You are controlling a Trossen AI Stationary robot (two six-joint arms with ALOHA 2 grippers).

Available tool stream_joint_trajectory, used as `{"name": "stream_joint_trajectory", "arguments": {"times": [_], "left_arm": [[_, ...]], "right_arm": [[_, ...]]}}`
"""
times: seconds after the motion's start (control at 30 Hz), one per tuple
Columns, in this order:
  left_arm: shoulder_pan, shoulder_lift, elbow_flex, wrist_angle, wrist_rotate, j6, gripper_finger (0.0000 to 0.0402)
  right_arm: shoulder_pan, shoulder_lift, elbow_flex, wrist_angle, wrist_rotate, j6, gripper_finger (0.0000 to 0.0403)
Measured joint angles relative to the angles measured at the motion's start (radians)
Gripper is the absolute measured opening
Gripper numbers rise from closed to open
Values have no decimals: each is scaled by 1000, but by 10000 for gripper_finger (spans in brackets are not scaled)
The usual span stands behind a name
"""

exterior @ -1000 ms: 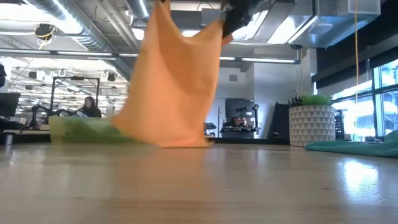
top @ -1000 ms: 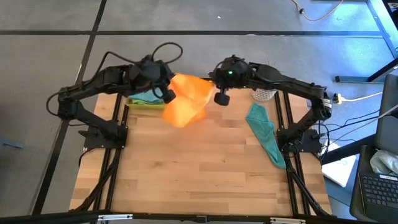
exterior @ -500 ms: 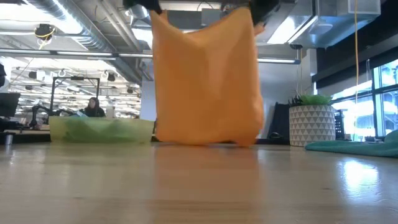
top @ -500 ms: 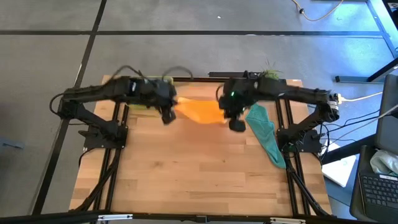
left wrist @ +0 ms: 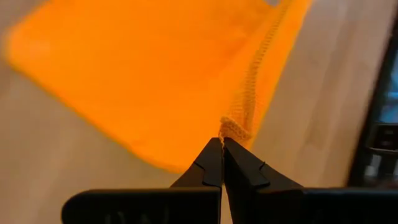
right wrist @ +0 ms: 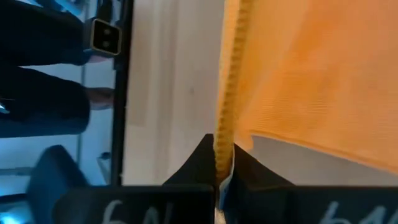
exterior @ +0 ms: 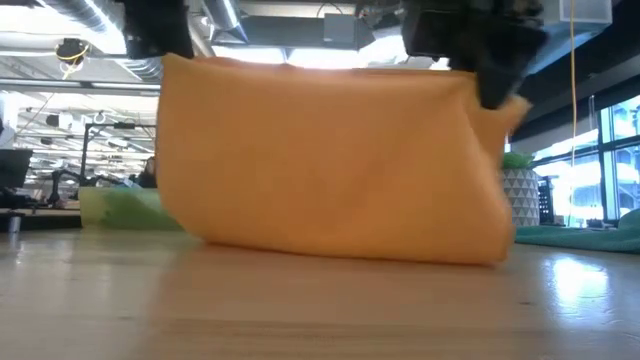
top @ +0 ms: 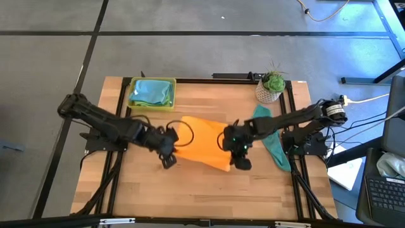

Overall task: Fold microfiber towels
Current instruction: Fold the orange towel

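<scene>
Two claws hold the orange towel (top: 202,140) stretched above the surface.
Left claw (left wrist: 222,144) and right claw (right wrist: 222,152) pinch only corner hems; either could slip.

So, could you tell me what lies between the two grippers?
In the high view, the orange towel spans from the left gripper to the right gripper.

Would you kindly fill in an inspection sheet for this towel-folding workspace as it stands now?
Surface: pale wooden table, bare along the near edge.
Job's things: orange microfiber towel stretched between both grippers, lower edge on the table; teal towel lying at the right edge; light blue towel in the yellow-green plastic tray.
Clutter: small potted plant at the back right.
Grippers: left gripper and right gripper each shut on a towel corner.
Cables: white cable on the floor, right.
Surroundings: grey floor; laptop at right.
</scene>
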Motion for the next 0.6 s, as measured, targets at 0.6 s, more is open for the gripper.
{"name": "stream_joint_trajectory", "arguments": {"times": [0.6], "left_arm": [[121, -7, -77, 43, -222, 217, 0]], "right_arm": [[6, -26, 9, -172, 526, -17, 5]]}}
